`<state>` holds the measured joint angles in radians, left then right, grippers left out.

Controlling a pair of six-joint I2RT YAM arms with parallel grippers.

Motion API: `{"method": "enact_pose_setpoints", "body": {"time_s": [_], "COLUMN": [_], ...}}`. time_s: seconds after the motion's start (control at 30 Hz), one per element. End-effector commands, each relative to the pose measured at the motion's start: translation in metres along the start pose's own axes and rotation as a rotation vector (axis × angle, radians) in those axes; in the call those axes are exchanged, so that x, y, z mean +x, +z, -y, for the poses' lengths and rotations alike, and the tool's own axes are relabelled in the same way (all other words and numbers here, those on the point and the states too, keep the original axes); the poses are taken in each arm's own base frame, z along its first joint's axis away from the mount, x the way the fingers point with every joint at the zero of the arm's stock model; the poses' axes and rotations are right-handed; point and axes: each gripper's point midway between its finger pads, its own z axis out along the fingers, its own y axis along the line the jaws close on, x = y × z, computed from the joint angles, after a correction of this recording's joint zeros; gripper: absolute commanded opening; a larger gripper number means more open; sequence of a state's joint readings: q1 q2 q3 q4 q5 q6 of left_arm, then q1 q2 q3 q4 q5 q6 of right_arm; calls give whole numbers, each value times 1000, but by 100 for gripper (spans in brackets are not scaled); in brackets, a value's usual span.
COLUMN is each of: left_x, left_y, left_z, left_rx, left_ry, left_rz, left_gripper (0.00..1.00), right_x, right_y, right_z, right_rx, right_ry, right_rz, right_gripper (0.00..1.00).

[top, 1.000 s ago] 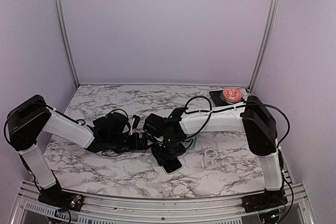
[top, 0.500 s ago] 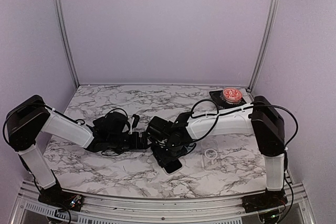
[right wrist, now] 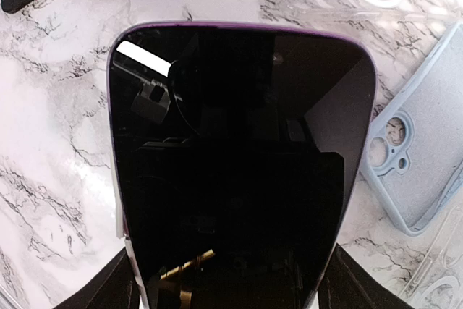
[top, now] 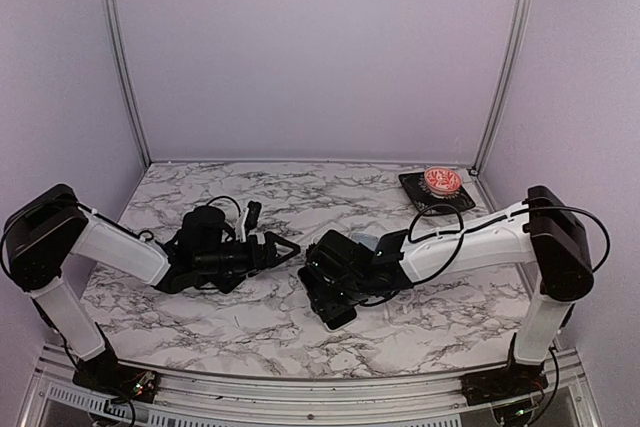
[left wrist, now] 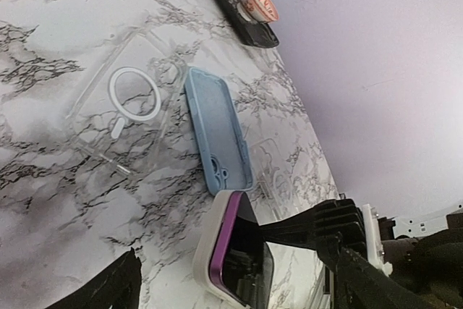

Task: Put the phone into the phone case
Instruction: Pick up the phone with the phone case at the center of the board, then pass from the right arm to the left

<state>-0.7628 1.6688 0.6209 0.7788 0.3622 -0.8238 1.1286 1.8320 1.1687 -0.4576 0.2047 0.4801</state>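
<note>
Since the earlier frame the left arm (top: 120, 242) has risen, and the right arm (top: 470, 242) has stretched lower and further across the table (top: 200, 322), now covering the clear case (left wrist: 123, 103) in the top view. The left jaws stand wide apart on nothing. The right jaws are clamped across the phone's width, its dark screen facing the wrist camera. The phone is held tilted, just beside the near end of the blue case (left wrist: 217, 132), and whether its lower end touches the table I cannot tell. The clear case lies flat right alongside the blue one. The main risk, as I judge it, is that neither case is held down, so a phone corner pressed against a rim would likely push the case along the table instead of seating. The grip sits on smooth edges, so a downward push could make the phone pivot or slip. With two cases touching, the phone might also land astride both.
</note>
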Motion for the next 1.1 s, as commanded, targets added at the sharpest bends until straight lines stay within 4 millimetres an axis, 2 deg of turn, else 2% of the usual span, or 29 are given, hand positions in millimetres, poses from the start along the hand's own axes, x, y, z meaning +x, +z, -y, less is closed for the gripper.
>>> {"method": "enact_pose_setpoints", "body": {"time_s": [0.0,0.1,0.3,0.5,0.73,0.93,1.03,1.07], "left_x": [-9,-7,3,2,-1,6,11,12], "left_y": [5,7,16,22,23,23,23,22], "left_z": [32,39,31,36,44,41,39,37], "left_rx": [137,152,128,136,153,151,147,141], "left_ry": [10,35,22,45,66,74,90,99], "left_rz": [19,16,-7,-2,4,-16,-30,-34], "left_gripper": [94,92,83,72,41,2,0,0], "right_x": [-50,-57,-68,-66,-63,-63,-62,-61], "right_y": [-25,-32,-51,-52,-50,-51,-50,-50], "right_z": [-15,-16,-17,-20,-23,-23,-22,-22], "right_rx": [-37,-30,-39,-48,-62,-62,-61,-61], "right_ry": [37,34,31,15,12,14,12,10], "right_rz": [257,305,395,402,394,396,393,390], "right_gripper": [23,22,21,20,19,18,19,21]}}
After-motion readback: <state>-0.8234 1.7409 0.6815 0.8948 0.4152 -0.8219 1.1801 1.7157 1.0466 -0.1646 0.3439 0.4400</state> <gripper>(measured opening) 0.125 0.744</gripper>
